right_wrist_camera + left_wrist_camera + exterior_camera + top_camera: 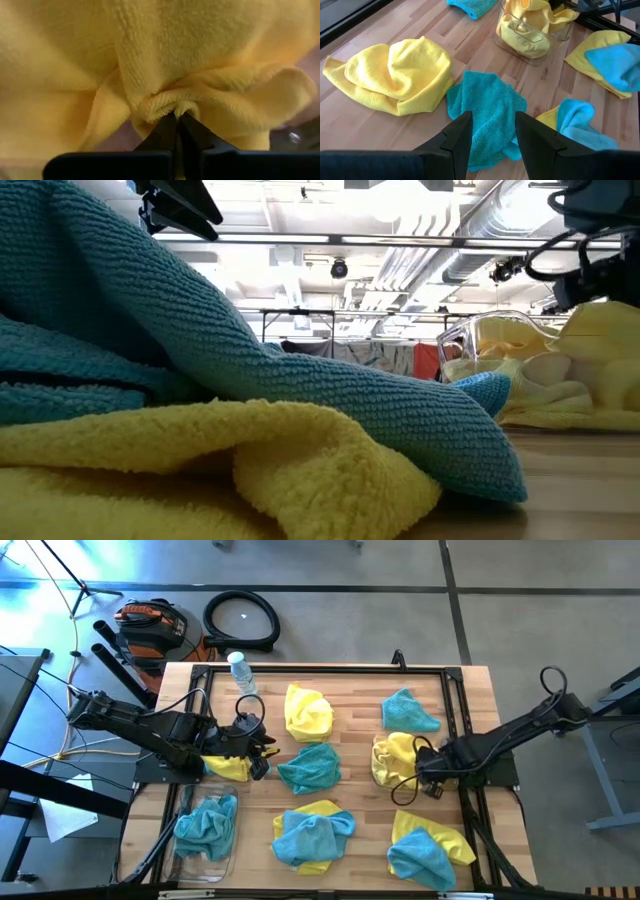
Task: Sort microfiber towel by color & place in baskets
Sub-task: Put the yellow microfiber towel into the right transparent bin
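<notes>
My right gripper (421,778) is shut on a fold of a yellow microfiber towel (165,60), which lies in the clear right basket (381,772) along with more yellow cloth (527,30). Over the table's left middle, my left gripper (492,135) stands open with nothing between its fingers. It points at a loose teal towel (490,107) and has a yellow towel (228,767) below it. The left basket (186,862) at the front left holds teal towels (205,823). Loose towels lie around: yellow (307,712), teal (408,710), and a teal-on-yellow pile (313,837).
A clear water bottle (240,672) stands at the back left of the wooden table (360,680). Another teal-and-yellow pile (430,852) lies at the front right. Black rails run along the table's edges. The low view is mostly blocked by a teal towel (250,350) close up.
</notes>
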{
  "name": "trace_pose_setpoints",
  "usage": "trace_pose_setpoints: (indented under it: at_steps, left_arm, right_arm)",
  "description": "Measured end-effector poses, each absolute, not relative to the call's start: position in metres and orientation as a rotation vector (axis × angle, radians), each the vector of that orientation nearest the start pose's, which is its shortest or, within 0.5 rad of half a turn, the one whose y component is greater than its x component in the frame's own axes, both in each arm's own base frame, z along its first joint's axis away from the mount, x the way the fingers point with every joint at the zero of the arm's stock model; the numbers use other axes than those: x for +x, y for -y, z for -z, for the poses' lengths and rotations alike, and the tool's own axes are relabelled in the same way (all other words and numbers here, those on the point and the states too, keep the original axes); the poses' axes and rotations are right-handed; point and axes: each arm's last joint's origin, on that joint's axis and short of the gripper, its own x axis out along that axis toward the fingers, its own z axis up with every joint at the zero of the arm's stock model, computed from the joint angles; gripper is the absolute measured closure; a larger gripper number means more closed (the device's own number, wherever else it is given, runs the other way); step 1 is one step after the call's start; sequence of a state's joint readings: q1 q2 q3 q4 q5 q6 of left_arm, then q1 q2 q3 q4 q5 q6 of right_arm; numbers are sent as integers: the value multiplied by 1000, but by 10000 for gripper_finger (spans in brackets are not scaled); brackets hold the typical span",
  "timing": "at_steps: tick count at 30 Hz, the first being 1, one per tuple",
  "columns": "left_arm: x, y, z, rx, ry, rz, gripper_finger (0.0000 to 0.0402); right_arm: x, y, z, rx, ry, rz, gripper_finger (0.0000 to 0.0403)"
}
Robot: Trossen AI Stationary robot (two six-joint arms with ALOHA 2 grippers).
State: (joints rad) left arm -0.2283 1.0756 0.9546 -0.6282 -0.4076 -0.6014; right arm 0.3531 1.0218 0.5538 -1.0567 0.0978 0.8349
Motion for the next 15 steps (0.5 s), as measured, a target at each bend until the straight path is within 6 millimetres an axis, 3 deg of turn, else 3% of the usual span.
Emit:
trace_pose_setpoints:
  at_steps: [8, 15]
  left_arm:
    - [211, 37, -302, -343, -631, -376, 264]
    - [211, 37, -301, -362, -629, -382, 264]
  right_arm:
    - [125, -43, -167, 359, -1421, 435, 399]
    - [122, -42, -169, 369, -1447, 470, 338]
